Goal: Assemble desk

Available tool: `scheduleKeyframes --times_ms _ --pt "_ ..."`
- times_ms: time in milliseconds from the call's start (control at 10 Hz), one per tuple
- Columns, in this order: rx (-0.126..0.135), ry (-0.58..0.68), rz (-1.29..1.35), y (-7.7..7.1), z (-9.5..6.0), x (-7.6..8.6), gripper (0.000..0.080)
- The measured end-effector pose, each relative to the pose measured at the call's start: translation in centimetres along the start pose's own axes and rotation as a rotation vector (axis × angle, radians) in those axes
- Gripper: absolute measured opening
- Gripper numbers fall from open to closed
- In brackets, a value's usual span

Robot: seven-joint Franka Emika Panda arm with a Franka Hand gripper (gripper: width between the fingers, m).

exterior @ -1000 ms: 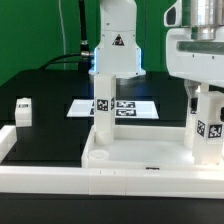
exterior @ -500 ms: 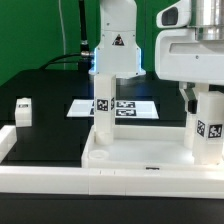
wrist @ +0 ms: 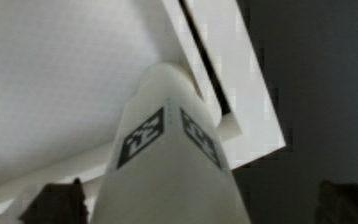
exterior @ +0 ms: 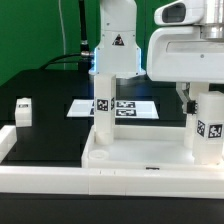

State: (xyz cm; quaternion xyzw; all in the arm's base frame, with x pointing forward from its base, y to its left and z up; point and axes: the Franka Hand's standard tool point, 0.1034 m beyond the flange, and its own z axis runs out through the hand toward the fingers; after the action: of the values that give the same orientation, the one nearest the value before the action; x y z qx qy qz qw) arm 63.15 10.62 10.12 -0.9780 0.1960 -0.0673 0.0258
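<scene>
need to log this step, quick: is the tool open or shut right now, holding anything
Tool: open, fingers spread wide on either side of a standing leg, not clamped on it; holding nothing.

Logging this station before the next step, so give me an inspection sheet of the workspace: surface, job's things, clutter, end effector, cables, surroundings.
Surface: black table, white border rail along the front.
Job's things: tabletop at the front rail; three legs stand upright on it, one at the exterior view's left, two at its right; a fourth leg lies apart on the table.
Clutter: marker board only.
End effector: end effector open above a right leg, holding nothing.
Cables: black cable behind.
Surroundings: green backdrop.
</scene>
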Motion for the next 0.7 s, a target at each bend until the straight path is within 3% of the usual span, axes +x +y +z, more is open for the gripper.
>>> scheduleKeyframes --times_ms 700 --pt "-0.018 0.007 -0.406 0.21 -0.09 0.13 0.0637"
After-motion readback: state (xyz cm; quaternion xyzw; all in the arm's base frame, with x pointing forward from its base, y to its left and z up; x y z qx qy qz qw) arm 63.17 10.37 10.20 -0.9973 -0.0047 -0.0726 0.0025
